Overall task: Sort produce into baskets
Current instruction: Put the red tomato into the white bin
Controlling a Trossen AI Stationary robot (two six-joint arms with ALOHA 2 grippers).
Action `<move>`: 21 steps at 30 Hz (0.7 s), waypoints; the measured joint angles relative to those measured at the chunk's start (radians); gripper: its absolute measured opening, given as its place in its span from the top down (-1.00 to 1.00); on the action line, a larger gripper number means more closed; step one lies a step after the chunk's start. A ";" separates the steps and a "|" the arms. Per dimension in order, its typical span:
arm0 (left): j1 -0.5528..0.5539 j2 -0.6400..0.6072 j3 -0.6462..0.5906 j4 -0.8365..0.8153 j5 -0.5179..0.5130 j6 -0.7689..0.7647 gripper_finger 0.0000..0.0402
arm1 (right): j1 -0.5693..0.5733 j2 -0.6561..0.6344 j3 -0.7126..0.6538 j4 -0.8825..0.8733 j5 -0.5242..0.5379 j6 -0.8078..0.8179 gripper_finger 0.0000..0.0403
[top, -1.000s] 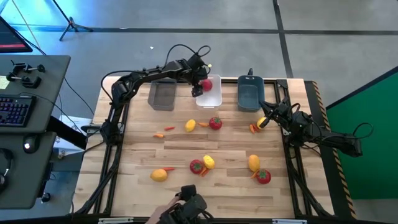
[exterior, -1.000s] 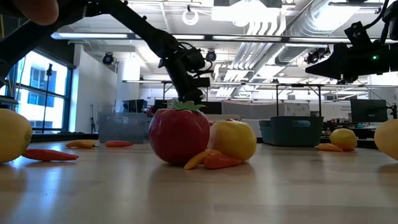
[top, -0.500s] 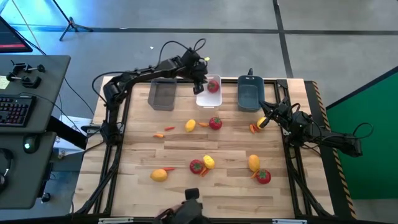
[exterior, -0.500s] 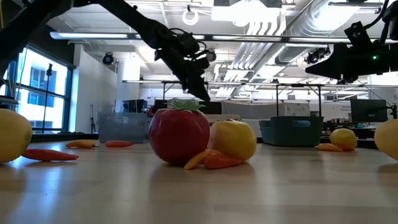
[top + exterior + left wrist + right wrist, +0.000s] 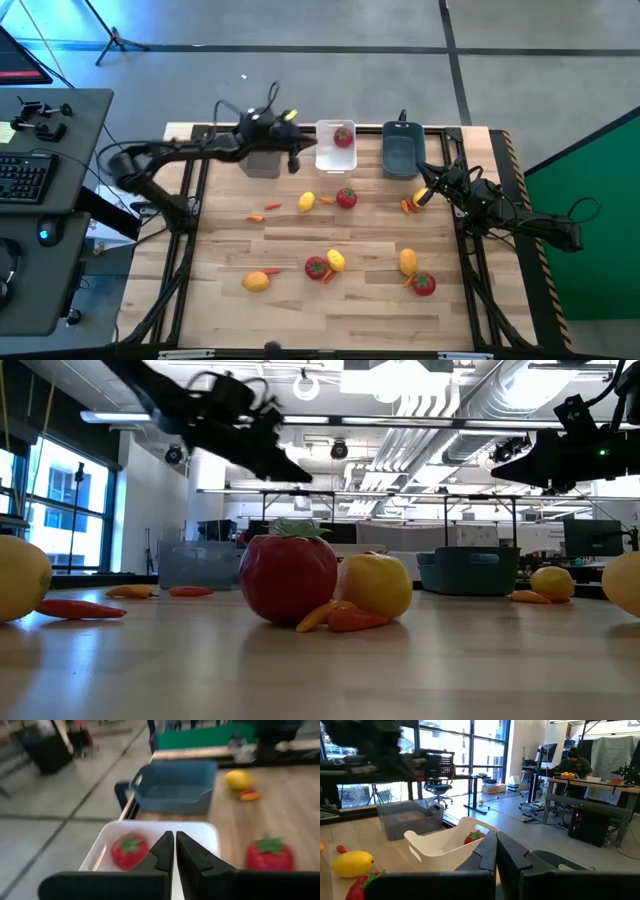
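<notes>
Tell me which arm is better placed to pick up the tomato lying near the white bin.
Probably the left. Its claw hangs beside the white bin, close to that tomato. The right claw waits farther off, by a lemon at the table's right edge.

We see a red tomato [image 5: 288, 578] with a green top close in front of us on the table [image 5: 320, 670], a lemon [image 5: 376, 585] just beside it and two small orange-red pieces [image 5: 338, 618] touching at their base. At one edge sits another lemon [image 5: 22, 577] with a carrot [image 5: 78, 609] beside it. Farther back stand a grey bin [image 5: 198, 564] and a teal bin [image 5: 470, 571], with a lemon [image 5: 552, 582] near the latter. The left arm [image 5: 215, 422] hangs above the grey bin; the right arm [image 5: 570, 452] sits high at the other edge.
</notes>
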 joint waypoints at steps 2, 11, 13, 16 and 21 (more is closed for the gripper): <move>-0.011 -0.073 -0.083 0.038 -0.001 -0.012 0.97 | 0.000 0.000 0.000 0.006 -0.009 0.008 1.00; -0.026 -0.287 -0.319 0.163 -0.005 -0.118 0.97 | 0.000 0.000 0.000 0.032 -0.020 0.123 1.00; -0.021 -0.306 -0.340 0.174 -0.005 -0.116 0.97 | 0.000 0.000 0.000 0.029 -0.041 0.159 1.00; -0.010 -0.312 -0.346 0.190 -0.005 -0.110 0.97 | 0.000 0.015 0.000 0.032 -0.135 0.201 0.96; 0.002 -0.313 -0.345 0.247 -0.006 -0.118 0.97 | 0.000 0.099 0.000 0.055 -0.184 0.256 0.64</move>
